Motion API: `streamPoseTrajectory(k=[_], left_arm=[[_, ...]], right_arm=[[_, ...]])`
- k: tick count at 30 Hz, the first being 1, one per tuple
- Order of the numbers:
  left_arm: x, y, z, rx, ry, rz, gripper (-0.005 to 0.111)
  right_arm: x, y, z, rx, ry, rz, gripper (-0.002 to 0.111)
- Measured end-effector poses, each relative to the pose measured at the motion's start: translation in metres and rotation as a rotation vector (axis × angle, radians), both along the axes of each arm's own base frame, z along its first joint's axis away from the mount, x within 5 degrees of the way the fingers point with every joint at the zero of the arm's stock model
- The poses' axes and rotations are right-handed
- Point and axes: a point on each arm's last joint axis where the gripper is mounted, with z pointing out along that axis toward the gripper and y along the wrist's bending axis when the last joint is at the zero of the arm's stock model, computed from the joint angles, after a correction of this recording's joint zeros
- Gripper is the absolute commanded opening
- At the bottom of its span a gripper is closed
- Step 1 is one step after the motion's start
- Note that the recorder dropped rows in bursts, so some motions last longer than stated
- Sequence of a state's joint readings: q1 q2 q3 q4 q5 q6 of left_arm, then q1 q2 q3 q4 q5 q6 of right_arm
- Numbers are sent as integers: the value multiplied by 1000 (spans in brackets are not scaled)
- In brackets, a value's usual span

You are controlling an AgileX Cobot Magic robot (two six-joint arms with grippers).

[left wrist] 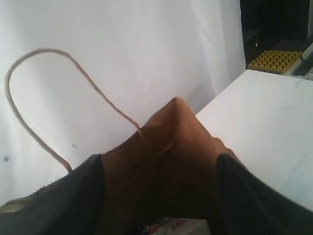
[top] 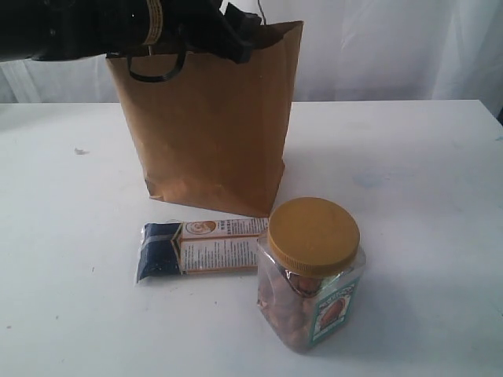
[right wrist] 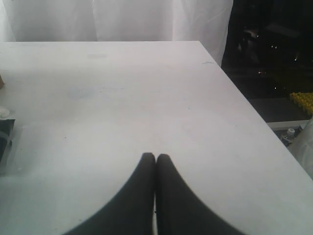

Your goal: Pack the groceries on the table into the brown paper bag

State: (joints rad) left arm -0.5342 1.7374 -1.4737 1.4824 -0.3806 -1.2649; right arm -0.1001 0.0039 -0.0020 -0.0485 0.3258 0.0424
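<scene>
The brown paper bag stands upright at the back middle of the table. My left arm reaches in from the left over its open top. In the left wrist view the left gripper hangs in the bag's mouth, jaws wide apart, and a small white carton with red print lies below them inside the bag. A long navy-orange packet lies flat in front of the bag. To its right stands a clear jar with a mustard-yellow lid. My right gripper is shut and empty, low over bare table.
A twisted paper handle loops up from the bag's rim beside the left gripper. White curtain hangs behind the table. The table's right edge drops to a dark floor with a yellow mat.
</scene>
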Motion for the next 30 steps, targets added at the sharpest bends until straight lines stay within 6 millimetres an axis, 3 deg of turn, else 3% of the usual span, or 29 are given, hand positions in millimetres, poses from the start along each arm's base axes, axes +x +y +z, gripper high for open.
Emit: streamPoseTrajectory(k=[12,15,21,23,26,30], left_arm=[[-4,-1,4,-39,19,-26,64],[-15,0,21,-68,-15,-80,60],[-56,19,81,-121,-168,-131,58],[-78,34,109,-106,-268,-116,47],[-104,57,139,-108,-355,-54,1],[-125,101,149,-139,-385,136,0]], right_arm=[[0,0,0,0,0,0,0],[0,0,0,0,0,0,0],[0,0,0,0,0,0,0],[0,0,0,0,0,0,0],[0,0,0,0,0,0,0],[0,0,0,0,0,0,0]])
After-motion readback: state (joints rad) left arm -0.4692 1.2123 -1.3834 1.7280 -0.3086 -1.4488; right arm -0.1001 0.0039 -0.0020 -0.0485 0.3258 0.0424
